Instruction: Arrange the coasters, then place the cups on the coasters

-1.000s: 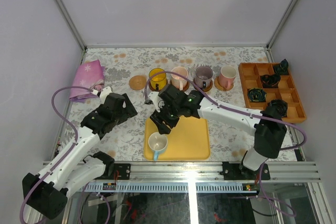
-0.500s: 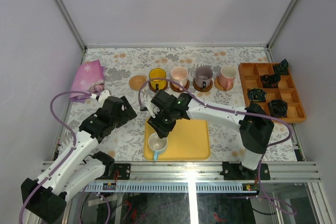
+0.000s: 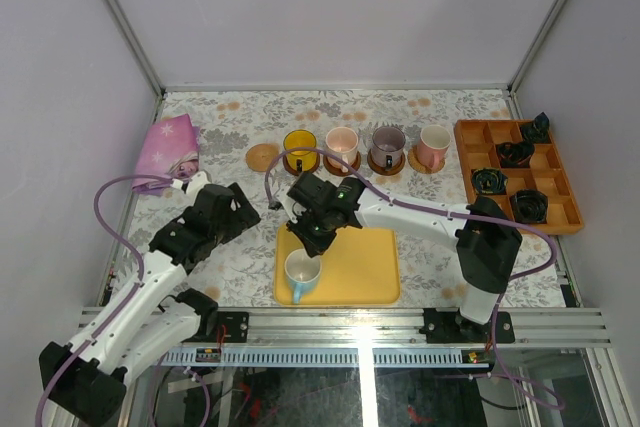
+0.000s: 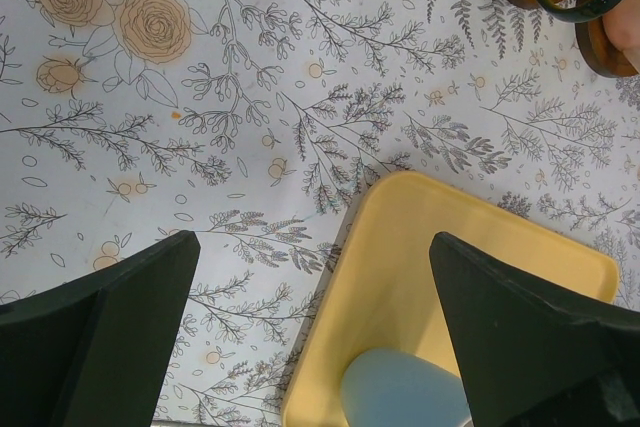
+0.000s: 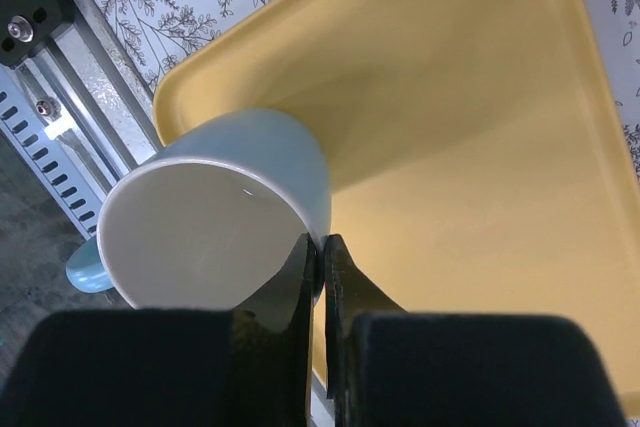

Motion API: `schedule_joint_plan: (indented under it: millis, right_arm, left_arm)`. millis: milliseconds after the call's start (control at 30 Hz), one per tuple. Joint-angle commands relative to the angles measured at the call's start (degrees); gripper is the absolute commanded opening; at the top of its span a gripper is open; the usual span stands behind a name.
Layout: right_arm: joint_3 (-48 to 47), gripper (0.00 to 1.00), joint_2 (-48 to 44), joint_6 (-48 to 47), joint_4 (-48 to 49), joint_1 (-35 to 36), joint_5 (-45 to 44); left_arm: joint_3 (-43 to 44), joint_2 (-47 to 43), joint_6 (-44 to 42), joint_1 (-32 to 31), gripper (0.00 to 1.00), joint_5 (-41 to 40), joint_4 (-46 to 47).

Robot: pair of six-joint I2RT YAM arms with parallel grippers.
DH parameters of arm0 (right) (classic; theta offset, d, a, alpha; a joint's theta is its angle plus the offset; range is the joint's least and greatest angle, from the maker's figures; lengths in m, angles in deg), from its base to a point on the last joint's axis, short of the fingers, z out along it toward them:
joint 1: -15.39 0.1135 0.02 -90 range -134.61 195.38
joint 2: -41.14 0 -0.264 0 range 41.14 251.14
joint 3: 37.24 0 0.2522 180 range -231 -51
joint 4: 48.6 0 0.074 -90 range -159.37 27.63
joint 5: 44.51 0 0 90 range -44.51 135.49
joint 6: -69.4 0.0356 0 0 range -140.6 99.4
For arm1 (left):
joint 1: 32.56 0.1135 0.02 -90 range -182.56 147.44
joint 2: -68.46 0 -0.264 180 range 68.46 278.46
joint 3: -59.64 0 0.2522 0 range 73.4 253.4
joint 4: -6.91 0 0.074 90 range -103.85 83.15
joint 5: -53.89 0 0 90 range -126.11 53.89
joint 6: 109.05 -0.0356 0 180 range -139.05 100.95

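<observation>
The white cup (image 3: pixel 301 270) with a light-blue handle stands on the yellow tray (image 3: pixel 360 267). My right gripper (image 3: pixel 312 243) is shut on its rim; in the right wrist view the fingertips (image 5: pixel 322 247) pinch the cup (image 5: pixel 220 227) wall, one inside and one outside. Along the back, the amber cup (image 3: pixel 299 146), pale pink cup (image 3: pixel 342 143), purple cup (image 3: pixel 388 143) and salmon cup (image 3: pixel 433 145) each sit on a coaster. One bare coaster (image 3: pixel 262 157) lies left of them. My left gripper (image 3: pixel 238 209) hangs open left of the tray, and the left wrist view has the tray corner (image 4: pixel 430 267) and cup (image 4: pixel 405 392) between its open fingers.
An orange compartment tray (image 3: pixel 470 133) holding black round parts sits at the right. A pink-purple pouch (image 3: pixel 168 152) lies at the back left. The metal rail (image 3: pixel 400 325) runs along the near edge, close to the yellow tray.
My right gripper came down to the white cup and closed on its rim. The left gripper stayed about where it was, still open.
</observation>
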Motion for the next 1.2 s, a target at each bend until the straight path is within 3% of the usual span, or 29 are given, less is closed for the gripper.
schedule_joint_plan:
  millis: [0, 333, 600, 700, 767, 833, 1167]
  right_arm:
    - [-2.8, 0.0, -0.7, 0.6, -2.0, 0.7, -2.8]
    - [0.1, 0.0, -5.0, 7.4, -1.0, 0.9, -18.4]
    - [2.1, 0.0, -7.6, 15.4, -4.0, 0.9, -28.0]
    - [2.6, 0.0, -7.6, 17.3, -5.3, 0.8, -30.0]
    - [3.2, 0.0, -7.5, 18.5, -5.5, 0.4, -30.4]
    - [4.0, 0.0, -7.6, 19.4, -5.2, 0.0, -30.6]
    - [6.9, 0.0, -8.6, 23.5, -5.3, -3.0, -30.5]
  left_arm:
    - [-0.5, 0.6, -0.4, 0.2, 1.0, -0.1, 1.1]
    - [0.1, 2.9, -3.1, 0.3, 1.0, 1.9, 3.3]
    - [1.3, 7.9, -12.9, 0.2, 0.98, 12.5, 10.8]
    - [2.8, 10.5, -17.0, 0.2, 0.93, 17.5, 12.0]
    - [3.5, 10.8, -19.1, 0.2, 0.78, 20.0, 12.4]
    - [4.0, 10.2, -21.0, 0.2, 0.7, 21.3, 12.6]
    - [4.0, 6.4, -28.5, 0.1, 0.69, 32.5, 15.4]
